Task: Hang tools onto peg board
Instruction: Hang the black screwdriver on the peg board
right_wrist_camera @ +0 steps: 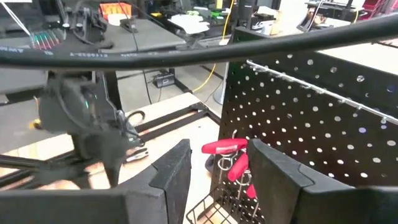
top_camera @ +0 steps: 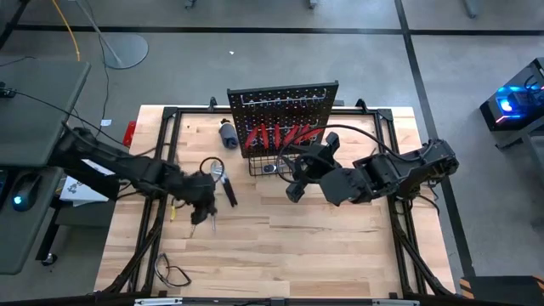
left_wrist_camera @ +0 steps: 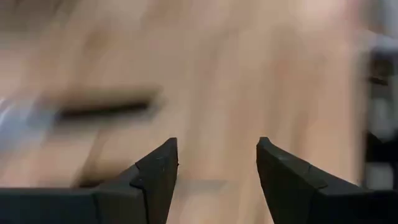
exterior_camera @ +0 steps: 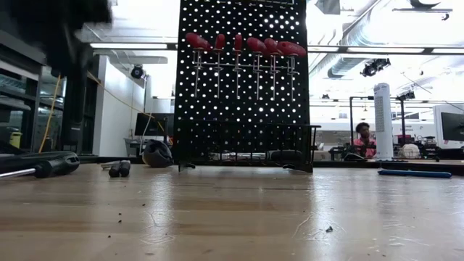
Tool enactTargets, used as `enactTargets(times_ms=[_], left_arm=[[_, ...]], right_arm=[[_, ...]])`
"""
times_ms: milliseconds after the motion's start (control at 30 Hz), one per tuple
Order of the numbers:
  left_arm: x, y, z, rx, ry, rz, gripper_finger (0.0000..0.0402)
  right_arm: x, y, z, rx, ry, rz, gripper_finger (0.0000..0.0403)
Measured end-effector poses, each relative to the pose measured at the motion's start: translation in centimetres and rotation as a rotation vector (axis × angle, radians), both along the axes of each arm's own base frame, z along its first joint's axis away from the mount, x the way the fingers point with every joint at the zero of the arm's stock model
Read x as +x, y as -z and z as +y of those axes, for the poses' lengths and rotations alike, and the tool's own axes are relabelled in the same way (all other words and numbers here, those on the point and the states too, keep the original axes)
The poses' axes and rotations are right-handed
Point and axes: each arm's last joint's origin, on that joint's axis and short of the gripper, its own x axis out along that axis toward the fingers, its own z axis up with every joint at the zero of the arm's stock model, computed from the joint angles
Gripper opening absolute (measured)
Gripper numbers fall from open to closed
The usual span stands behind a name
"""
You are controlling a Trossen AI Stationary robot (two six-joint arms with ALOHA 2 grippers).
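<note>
Pegboard [top_camera: 285, 106] stands upright at the table's [top_camera: 340, 246] far edge, a row of red-handled screwdrivers [exterior_camera: 246, 45] hanging on it above its wire basket [top_camera: 265, 161]. Right gripper [top_camera: 295, 189] waits just in front of the basket, fingers spread and empty. Left gripper [top_camera: 202, 214], jaws apart around nothing, hovers over bare wood just beside the loose pliers [top_camera: 228, 192] and screwdriver [top_camera: 212, 168].

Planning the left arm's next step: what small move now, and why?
Probably lower the left gripper onto the loose tools beside it. Its fingers are open and empty above bare wood, red-handled screwdrivers already hang on the peg board, and the right gripper waits near the basket.
</note>
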Motion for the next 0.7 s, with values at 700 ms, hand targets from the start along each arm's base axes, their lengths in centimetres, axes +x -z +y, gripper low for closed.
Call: enactTargets(times_ms=[700], left_arm=[[3.2,6.9,-0.7,-0.233,-1.013,0.344,0.0191]], right_arm=[[-0.2,0.6,-0.3,-0.023,-0.008,0.083,0.0151]])
